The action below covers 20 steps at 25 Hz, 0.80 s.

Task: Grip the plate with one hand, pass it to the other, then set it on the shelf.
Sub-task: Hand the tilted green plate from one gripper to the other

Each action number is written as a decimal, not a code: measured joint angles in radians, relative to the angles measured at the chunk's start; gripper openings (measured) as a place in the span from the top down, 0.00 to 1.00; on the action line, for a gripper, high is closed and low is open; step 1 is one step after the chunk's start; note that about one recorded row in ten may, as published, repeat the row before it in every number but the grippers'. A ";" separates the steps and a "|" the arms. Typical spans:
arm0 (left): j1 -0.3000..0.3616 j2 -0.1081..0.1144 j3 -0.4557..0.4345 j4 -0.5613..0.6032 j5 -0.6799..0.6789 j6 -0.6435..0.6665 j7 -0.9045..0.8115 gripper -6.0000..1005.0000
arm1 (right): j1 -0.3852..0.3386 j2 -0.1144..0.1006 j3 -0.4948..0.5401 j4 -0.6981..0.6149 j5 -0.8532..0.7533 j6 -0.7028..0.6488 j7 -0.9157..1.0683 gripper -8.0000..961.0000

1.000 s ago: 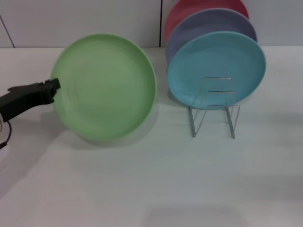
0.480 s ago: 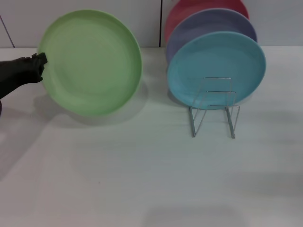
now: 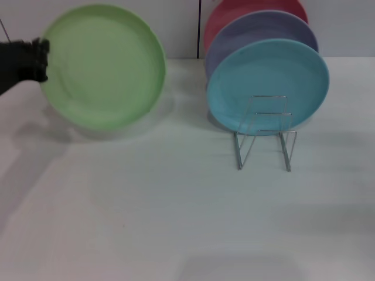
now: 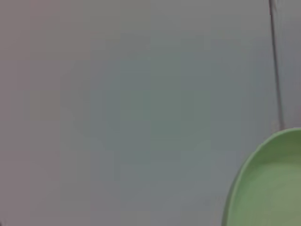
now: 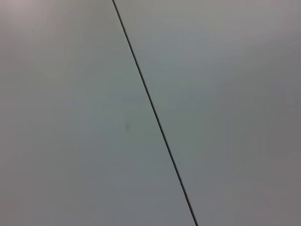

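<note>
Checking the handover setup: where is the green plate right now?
In the head view the green plate is held up at the far left by the left gripper on its rim, well left of the blue plate in the rack.

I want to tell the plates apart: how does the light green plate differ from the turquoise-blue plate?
The round light green plate is held at its rim by the left tool, above the white table; the round turquoise-blue plate stands in the silver wire rack, with no tool on it. Both are tilted up and look similar in size.

I see a white table (image 3: 176, 222) carrying a silver wire rack (image 3: 265, 133). Three plates stand upright in the rack: blue plate (image 3: 267, 76) at the front, lavender plate (image 3: 258, 28) behind it, red plate (image 3: 234, 12) rearmost.
</note>
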 joint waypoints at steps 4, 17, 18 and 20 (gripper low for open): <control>0.033 0.000 0.131 -0.057 0.000 0.195 0.085 0.96 | 0.005 -0.002 0.000 -0.004 0.000 0.001 -0.002 0.28; 0.036 0.006 0.556 -0.006 0.341 0.899 -0.131 0.96 | 0.008 -0.005 0.000 -0.034 0.000 0.014 0.003 0.29; 0.035 0.007 0.574 0.012 0.407 0.936 -0.221 0.96 | 0.008 -0.005 0.000 -0.034 0.000 0.014 0.003 0.29; 0.034 0.007 0.597 0.050 0.509 1.000 -0.378 0.96 | 0.008 -0.005 0.000 -0.034 0.000 0.014 0.004 0.29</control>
